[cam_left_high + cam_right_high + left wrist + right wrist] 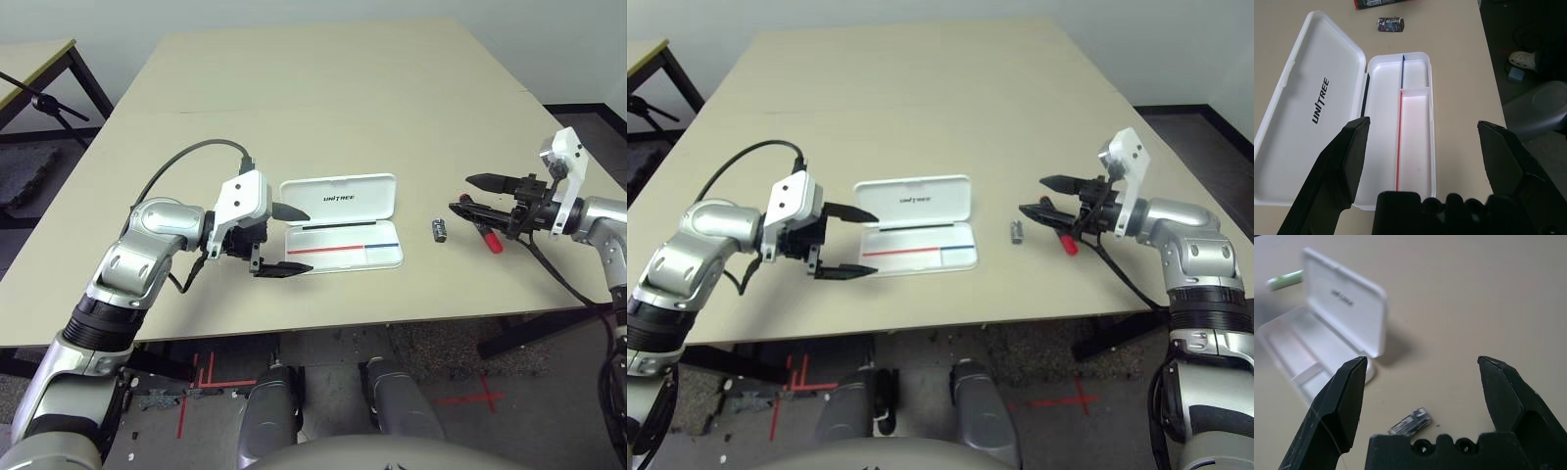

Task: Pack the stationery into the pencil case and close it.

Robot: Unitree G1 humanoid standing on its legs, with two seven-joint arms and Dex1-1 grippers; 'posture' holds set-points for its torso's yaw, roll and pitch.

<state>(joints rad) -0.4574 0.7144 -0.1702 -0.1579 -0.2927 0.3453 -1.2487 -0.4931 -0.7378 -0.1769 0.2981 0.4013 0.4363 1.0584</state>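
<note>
While the pencil case [323,257] lies open at the centre of the left eye frame, lid [364,192] folded back, I judge the step in hand to be loading.

Item: left gripper [310,241], left of centre, released, its two fingers spread near the case; nothing held.

Item: right gripper [460,194], right of centre, likewise released and wide; nothing held.

Item: small dark-silvery cylinder [439,230], on the table between case and right gripper.

Item: red marker [490,239], right of the cylinder, partly beneath the right gripper.

Item: lime-green highlighter [1286,280], past the case's lid in the right wrist view, outside the case.

Handling: I would set the right fingers astride the marker's barrel, square to its length, and close gently; a skewed pinch could roll it. It should go down parallel to the long compartments. The cylinder looks suited to the short compartment. Everything must sit below the rim, or the lid may bind.
</note>
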